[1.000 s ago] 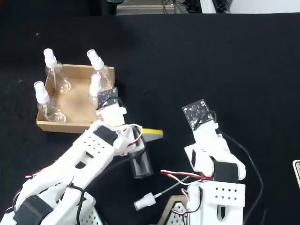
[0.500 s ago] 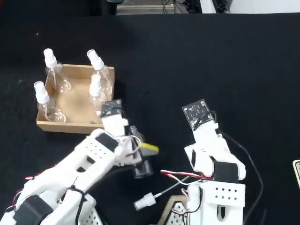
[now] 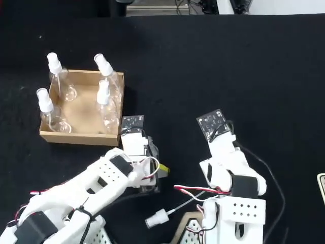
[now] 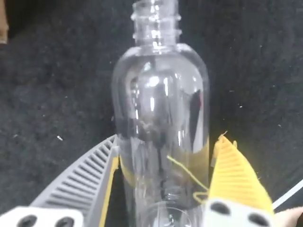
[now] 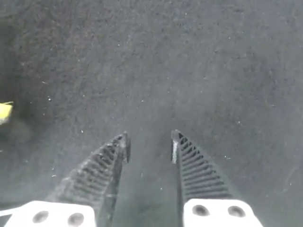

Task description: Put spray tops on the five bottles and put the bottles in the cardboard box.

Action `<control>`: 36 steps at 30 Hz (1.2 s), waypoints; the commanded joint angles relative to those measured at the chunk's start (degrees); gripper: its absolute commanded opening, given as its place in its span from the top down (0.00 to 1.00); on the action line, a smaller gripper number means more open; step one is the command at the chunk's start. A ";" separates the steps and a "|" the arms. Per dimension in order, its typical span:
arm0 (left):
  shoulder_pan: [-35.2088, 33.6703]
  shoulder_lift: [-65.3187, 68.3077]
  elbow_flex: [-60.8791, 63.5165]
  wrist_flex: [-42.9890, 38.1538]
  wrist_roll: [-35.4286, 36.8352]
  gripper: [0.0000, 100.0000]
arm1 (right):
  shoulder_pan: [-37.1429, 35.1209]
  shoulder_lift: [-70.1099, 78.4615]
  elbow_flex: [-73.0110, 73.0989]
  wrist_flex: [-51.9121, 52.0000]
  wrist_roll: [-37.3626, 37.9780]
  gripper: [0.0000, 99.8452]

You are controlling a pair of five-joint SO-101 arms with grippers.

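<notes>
A clear bottle [image 4: 161, 94] with a bare threaded neck sits between the grey and yellow fingers of my left gripper [image 4: 168, 142], which is open around its body. In the high view this gripper [image 3: 152, 165] is over the bottle [image 3: 151, 187] a little in front of the cardboard box [image 3: 76, 136], off its right corner. In the box stand several bottles [image 3: 104, 96] with white spray tops. A loose spray top [image 3: 157, 219] lies on the cloth near the front edge, between the arms. My right gripper [image 5: 150, 137] stands open over bare black cloth.
The right arm [image 3: 228, 152] stands to the right of the bottle, with its cables trailing toward the loose spray top. A pale object [image 3: 321, 183] shows at the right edge. Black cloth stretches open across the back and the right of the table.
My left gripper has moved down over the bottle, back toward the front edge and slightly right, away from the box. The right arm has kept still.
</notes>
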 commanded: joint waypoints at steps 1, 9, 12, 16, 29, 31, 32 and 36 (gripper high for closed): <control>-4.18 -0.09 -2.59 -0.44 -2.29 0.68 | 0.79 -1.71 -3.65 0.26 0.09 0.87; -5.93 0.00 -9.98 9.67 -3.87 0.56 | 0.88 -1.71 -3.30 0.18 0.18 0.87; -5.93 0.00 -9.63 9.67 -6.33 0.59 | 0.88 -1.71 -3.47 0.18 0.00 0.87; -5.93 0.00 -9.89 9.58 -6.51 0.61 | 0.88 -1.71 -3.38 0.09 0.00 0.87; -4.79 16.00 -16.40 4.48 -6.33 0.62 | 0.62 -1.71 -3.30 0.09 0.00 0.87; -4.88 18.90 -18.33 4.57 -6.24 0.62 | 0.79 -1.71 -3.30 0.09 0.09 0.87; -4.88 19.87 -18.95 4.57 -6.24 0.62 | 0.88 -1.71 -3.30 0.09 0.18 0.87; -4.44 21.63 -19.21 4.48 -6.24 0.78 | 0.88 -1.71 -3.30 0.09 0.18 0.87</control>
